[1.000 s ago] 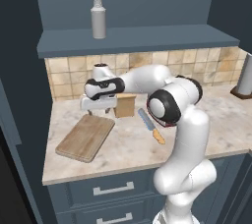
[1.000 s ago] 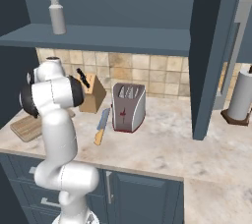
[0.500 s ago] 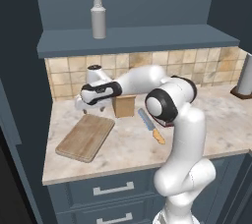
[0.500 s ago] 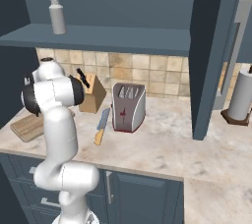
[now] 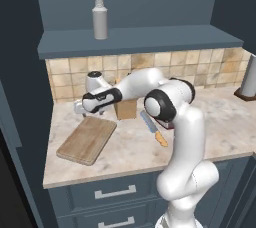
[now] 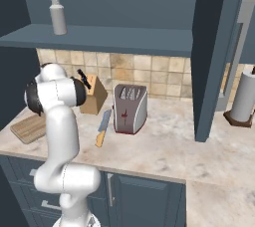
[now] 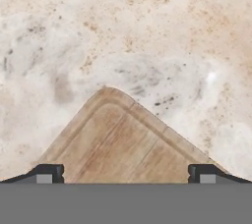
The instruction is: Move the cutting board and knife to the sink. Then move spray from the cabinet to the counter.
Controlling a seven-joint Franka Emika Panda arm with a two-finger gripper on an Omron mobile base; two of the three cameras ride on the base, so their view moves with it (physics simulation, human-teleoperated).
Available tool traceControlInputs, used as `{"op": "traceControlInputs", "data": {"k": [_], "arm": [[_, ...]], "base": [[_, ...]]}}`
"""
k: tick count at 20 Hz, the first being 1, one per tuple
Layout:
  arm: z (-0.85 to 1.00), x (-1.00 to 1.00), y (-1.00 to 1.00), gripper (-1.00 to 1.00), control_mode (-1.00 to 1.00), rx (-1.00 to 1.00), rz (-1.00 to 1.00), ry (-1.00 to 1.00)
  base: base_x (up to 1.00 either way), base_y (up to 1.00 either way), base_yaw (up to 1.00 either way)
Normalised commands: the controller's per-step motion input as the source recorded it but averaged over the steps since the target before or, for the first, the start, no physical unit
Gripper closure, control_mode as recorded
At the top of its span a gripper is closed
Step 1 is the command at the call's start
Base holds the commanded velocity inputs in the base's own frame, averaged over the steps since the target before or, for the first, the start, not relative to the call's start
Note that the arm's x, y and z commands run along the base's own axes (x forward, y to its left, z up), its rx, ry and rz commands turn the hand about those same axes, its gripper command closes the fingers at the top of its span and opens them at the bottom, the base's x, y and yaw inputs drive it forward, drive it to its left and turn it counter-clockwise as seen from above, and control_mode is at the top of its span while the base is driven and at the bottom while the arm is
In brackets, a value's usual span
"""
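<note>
The arm reaches farther left and lower than a second ago, bringing the gripper (image 7: 123, 173) down over the far corner of the cutting board (image 5: 87, 139), with jaws wide apart.

The knife (image 6: 103, 127) lies on the counter (image 6: 179, 146) just beside the toaster (image 6: 130, 108).

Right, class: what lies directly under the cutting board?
The cutting board lies flat on the beige counter, which shows all round its edges. The open gripper hangs over one corner. The counter beneath the board is covered.
</note>
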Motion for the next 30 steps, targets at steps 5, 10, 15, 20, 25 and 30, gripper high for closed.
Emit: {"op": "traceControlInputs", "data": {"k": [5,10,15,20,25,30], "arm": [[0.00,0.30,0.00,-1.00,-1.00,0.00,0.00,0.06],[0.00,0.29,0.00,-1.00,-1.00,0.00,0.00,0.06],[-0.10,0.23,0.00,-1.00,-1.00,0.00,0.00,0.00],[-0.24,0.12,0.01,-1.00,-1.00,0.00,0.00,0.00],[-0.22,0.01,0.08,-1.00,-1.00,0.00,0.00,0.00],[-0.12,0.00,0.14,-1.00,-1.00,0.00,0.00,0.00]], "base": [[0.00,0.00,0.00],[0.00,0.00,0.00],[0.00,0.00,0.00],[0.00,0.00,0.00],[0.00,0.00,0.00],[0.00,0.00,0.00]]}}
